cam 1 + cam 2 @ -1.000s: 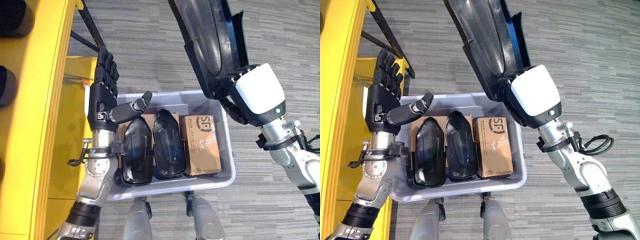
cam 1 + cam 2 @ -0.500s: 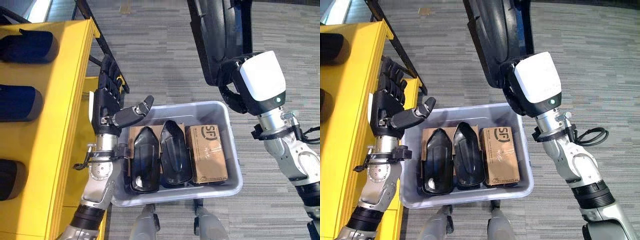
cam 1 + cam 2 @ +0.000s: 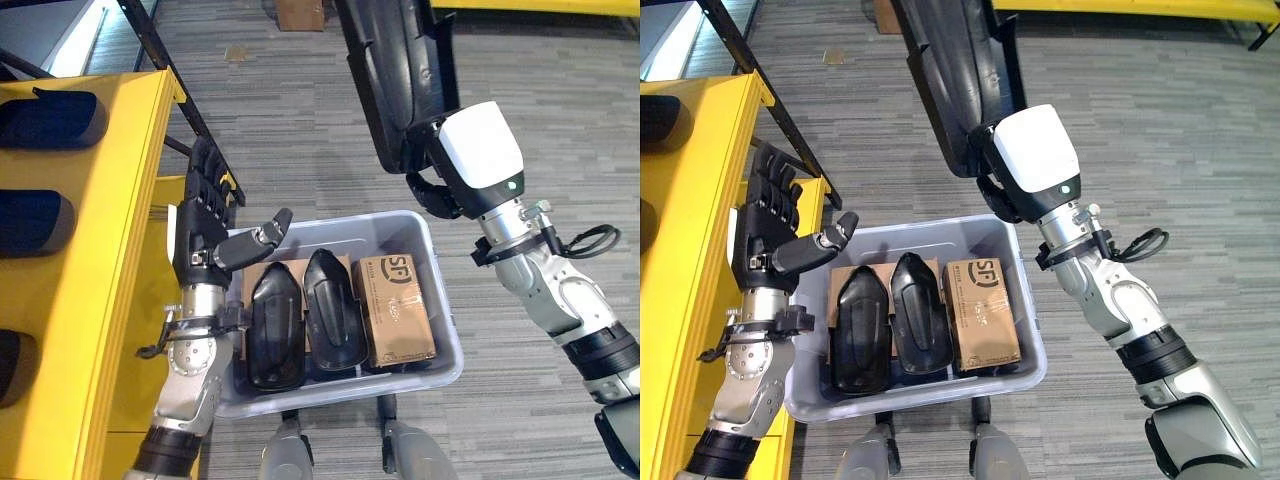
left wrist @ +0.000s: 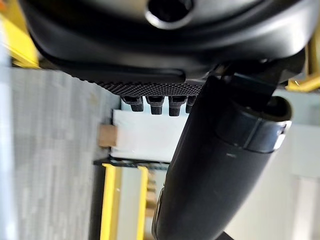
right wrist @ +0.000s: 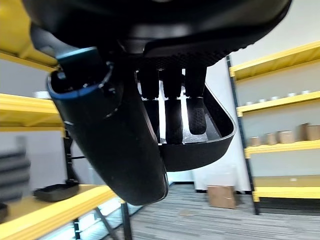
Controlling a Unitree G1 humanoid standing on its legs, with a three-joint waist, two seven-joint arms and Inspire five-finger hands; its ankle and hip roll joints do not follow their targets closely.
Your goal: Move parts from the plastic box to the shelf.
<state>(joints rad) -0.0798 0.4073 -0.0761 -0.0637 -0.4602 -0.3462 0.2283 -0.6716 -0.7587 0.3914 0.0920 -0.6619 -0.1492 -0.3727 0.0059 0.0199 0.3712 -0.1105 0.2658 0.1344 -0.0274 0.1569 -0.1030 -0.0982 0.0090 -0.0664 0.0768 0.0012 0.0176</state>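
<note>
My right hand (image 3: 478, 160) is shut on a long black moulded part (image 3: 395, 70) and holds it high above the far right corner of the grey plastic box (image 3: 446, 300). In the right wrist view its fingers (image 5: 172, 115) curl over the part's rim (image 5: 205, 145). Two more black parts (image 3: 275, 325) (image 3: 333, 310) and a brown cardboard carton (image 3: 397, 308) lie in the box. My left hand (image 3: 200, 235) stands open and upright over the box's left edge, beside the yellow shelf (image 3: 100, 260), holding nothing.
Several black parts (image 3: 50, 120) (image 3: 35, 220) lie on the yellow shelf at the left. A black diagonal brace (image 3: 190, 110) runs off the shelf's corner. Grey carpet surrounds the box, with a cardboard carton (image 3: 298, 12) and another yellow shelf (image 3: 540, 5) far off.
The whole view has shifted. My right hand has carried the black part a little to the left relative to the box. The left hand has stayed open by the shelf.
</note>
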